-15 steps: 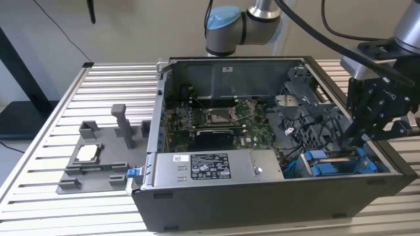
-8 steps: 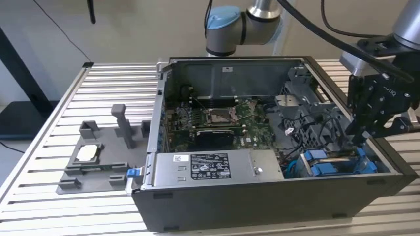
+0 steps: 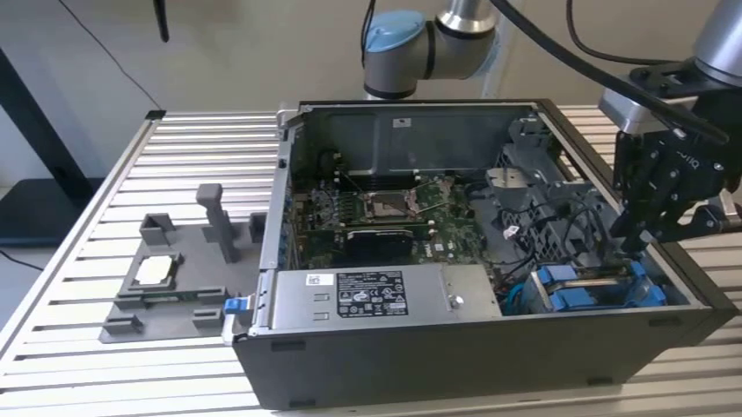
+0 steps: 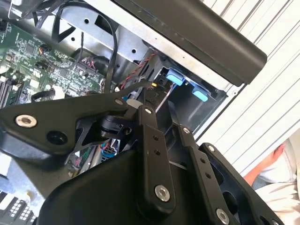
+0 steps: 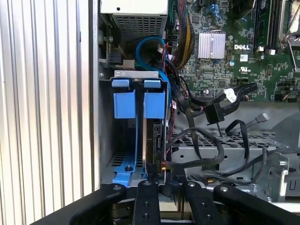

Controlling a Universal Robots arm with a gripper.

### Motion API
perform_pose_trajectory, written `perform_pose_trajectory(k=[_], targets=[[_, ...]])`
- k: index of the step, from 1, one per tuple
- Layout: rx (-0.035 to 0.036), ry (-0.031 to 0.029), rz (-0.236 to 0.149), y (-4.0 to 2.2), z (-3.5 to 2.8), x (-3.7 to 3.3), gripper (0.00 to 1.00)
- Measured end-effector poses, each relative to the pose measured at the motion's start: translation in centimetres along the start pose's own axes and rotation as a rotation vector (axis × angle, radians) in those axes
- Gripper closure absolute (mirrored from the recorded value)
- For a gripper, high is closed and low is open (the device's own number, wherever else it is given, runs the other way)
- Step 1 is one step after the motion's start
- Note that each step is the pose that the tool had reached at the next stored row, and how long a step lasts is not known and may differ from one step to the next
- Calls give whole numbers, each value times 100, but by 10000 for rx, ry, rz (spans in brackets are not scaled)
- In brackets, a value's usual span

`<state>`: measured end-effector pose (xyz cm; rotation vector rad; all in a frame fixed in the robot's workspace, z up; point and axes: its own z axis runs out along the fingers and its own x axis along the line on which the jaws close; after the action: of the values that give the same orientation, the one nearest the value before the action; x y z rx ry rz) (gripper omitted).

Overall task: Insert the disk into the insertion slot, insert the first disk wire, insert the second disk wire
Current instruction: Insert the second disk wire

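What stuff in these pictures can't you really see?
1. The disk: the first wrist view shows just its thin edge. The insertion slot and the blue carrier hide its flat sides.
2. Where the black wire ends: it is dark and partly behind the gripper in the first wrist view.
3. A person: mostly cut off by the second wrist view's edge.

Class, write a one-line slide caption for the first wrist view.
Gripper at the disk seated in the slot, black wires trailing beside it.

A slatted metal tabletop point(image 3: 104, 200) spread well out around the tool point(image 3: 633, 248); beyond the tool rose a plain, pale wall point(image 3: 255, 52).
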<state>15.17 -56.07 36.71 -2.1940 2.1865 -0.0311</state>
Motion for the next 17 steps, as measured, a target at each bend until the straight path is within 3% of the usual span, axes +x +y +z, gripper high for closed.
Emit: perform_pose_trajectory(k=[3, 4, 5, 7, 14, 17], targets=[[-63, -2, 23, 1, -2, 0, 73], [-64, -31, 28, 1, -5, 0, 73], [-65, -149, 36, 5, -19, -1, 73], [-65, -243, 43, 13, -37, -1, 73], [-64, -518, 56, 66, -105, -9, 73], [-64, -588, 59, 87, -143, -17, 73]])
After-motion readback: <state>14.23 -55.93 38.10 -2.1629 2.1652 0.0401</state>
